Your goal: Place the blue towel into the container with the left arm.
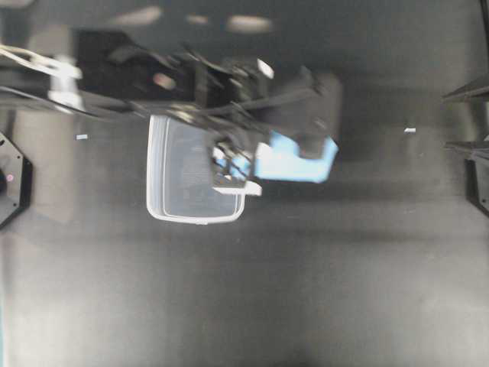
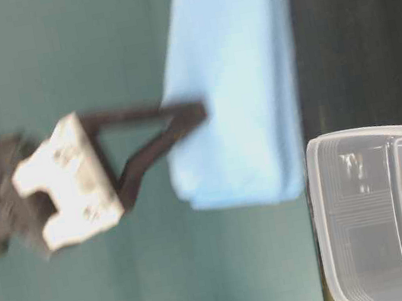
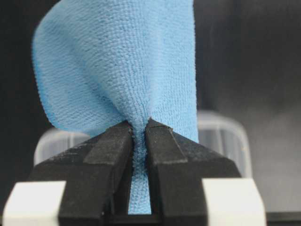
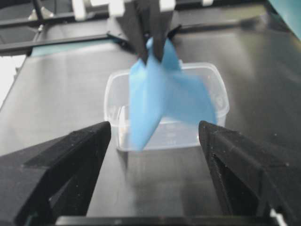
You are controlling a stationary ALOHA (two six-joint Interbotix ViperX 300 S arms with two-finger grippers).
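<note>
My left gripper [image 1: 244, 164] is shut on the blue towel [image 1: 294, 159] and holds it up off the table. In the left wrist view the black jaws [image 3: 139, 126] pinch a bunched fold of the towel [image 3: 117, 61]. The towel hangs beside the right rim of the clear container [image 1: 157, 176], which shows empty. The table-level view shows the towel [image 2: 232, 83] hanging from the gripper [image 2: 191, 115] above and beside the container [image 2: 354, 142]. My right gripper [image 4: 155, 136] is open and empty, facing the towel [image 4: 160, 99] and container [image 4: 113, 89]. It sits at the right edge of the overhead view [image 1: 464, 118].
Dark table. Two small white scraps lie on it, one at the left [image 1: 82, 137] and one at the right [image 1: 409, 130]. A black fixture [image 1: 11, 180] sits at the left edge. The left arm's links [image 1: 114, 84] stretch across the back.
</note>
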